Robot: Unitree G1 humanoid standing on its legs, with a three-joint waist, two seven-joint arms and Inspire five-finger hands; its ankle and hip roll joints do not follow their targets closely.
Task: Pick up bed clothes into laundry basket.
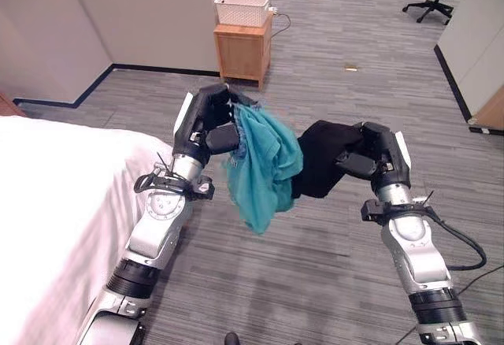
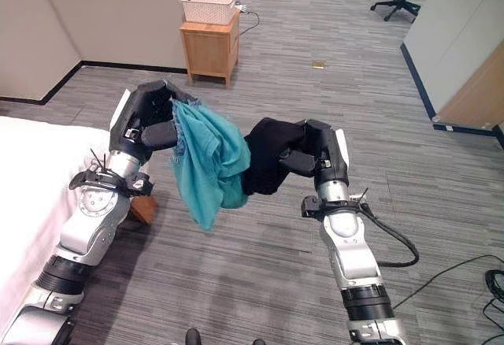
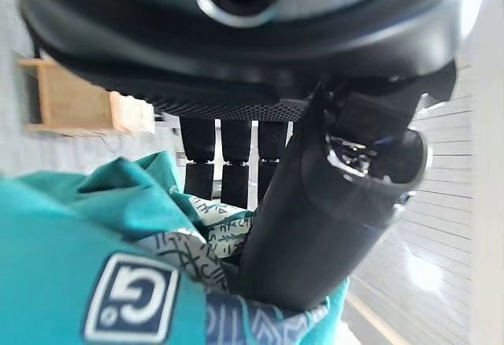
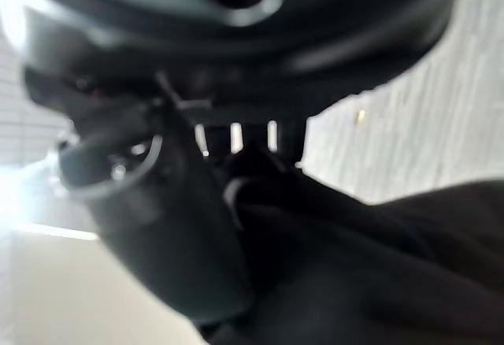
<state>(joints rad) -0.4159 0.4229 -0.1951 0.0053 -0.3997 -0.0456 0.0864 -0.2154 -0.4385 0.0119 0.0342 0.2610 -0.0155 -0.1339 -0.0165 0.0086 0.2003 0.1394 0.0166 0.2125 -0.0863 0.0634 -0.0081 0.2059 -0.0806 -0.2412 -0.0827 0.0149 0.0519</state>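
White bed (image 1: pixel 47 203), cut off at the frame edge. Beside the bed, the left hand (image 1: pixel 211 120) clutches a teal garment (image 1: pixel 264 164) aloft; further from the bed, the right hand (image 1: pixel 370 156) clutches a black garment (image 1: pixel 319 160). Beyond, a white basket (image 1: pixel 242 8) tops a wooden cabinet (image 1: pixel 242 52).

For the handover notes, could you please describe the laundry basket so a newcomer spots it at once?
Look past the white bed, across the grey floor to the beige wall. There stands a small wooden cabinet; the laundry basket sits on top, white and perforated, the only container around.
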